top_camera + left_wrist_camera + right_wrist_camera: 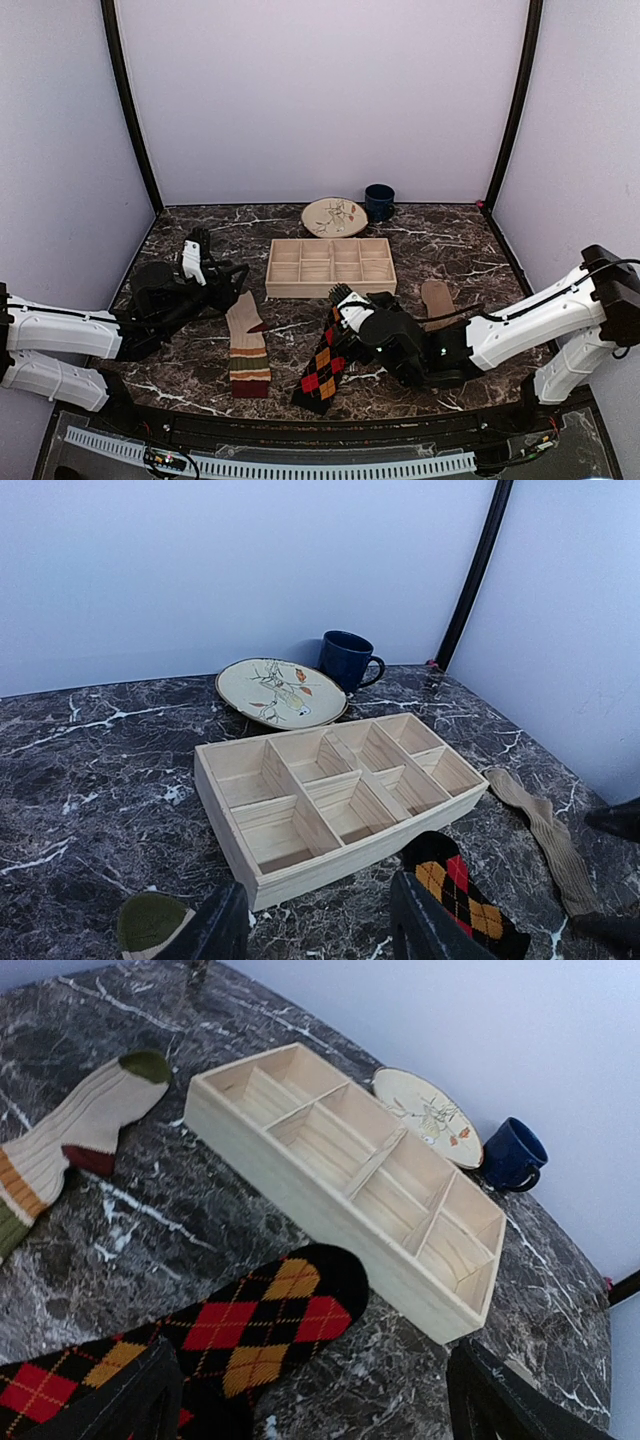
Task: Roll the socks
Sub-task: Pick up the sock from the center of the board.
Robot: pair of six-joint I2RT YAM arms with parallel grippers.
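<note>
- Left arm (70, 335) is held well above the bench (440, 245), left fingers (222, 932) parted, nothing gripped, near the striped sock (247, 345).
- Right arm (530, 320) is stretched inward, right fingers (130, 1400) spread wide above the argyle sock (318, 375), laid flat.
- Tan sock (438, 300) is laid right of the wooden tray (330, 290); dark marble, pale walls (320, 100).

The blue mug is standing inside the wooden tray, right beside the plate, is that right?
No. The blue mug stands on the table behind the wooden tray, not inside it, right beside the plate. The left wrist view shows this.
</note>
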